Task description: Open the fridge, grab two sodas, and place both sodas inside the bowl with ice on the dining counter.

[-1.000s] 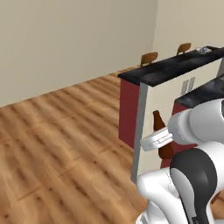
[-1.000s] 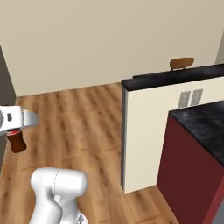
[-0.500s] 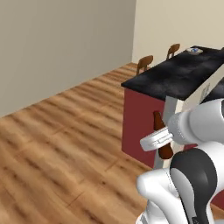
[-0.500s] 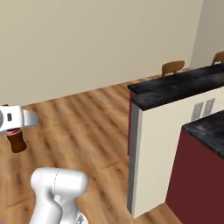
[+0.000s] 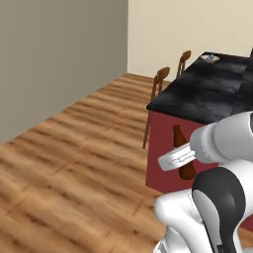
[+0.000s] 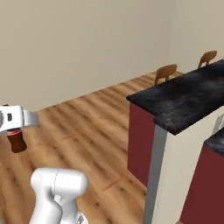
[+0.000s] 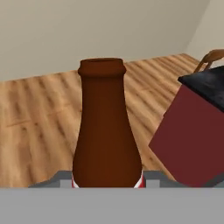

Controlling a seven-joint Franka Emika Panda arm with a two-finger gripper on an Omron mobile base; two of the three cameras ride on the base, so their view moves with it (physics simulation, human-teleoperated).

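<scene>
My gripper (image 5: 179, 157) is shut on one soda (image 5: 182, 146), a dark brown bottle with a red label, and holds it upright in front of my arm. In the right base view the gripper (image 6: 13, 121) is at the far left with the soda (image 6: 17, 142) hanging below it. The hand view looks up the soda's (image 7: 107, 135) neck. The dining counter (image 5: 207, 94) is just beyond, a black slab on a dark red base. A small bowl with ice (image 5: 211, 58) sits at its far end. The fridge is out of view.
Two wooden chairs (image 5: 160, 79) (image 5: 184, 57) stand along the counter's left side, over open wooden floor (image 5: 74, 148). In the right base view a pale end panel (image 6: 164, 175) closes the counter's (image 6: 188, 98) near corner. A lower dark slab (image 6: 216, 138) lies to the right of it, on its near side.
The whole picture has shifted: the base has driven and turned, so the dining counter is seen closer and from its end. The gripper still holds the soda the same way.
</scene>
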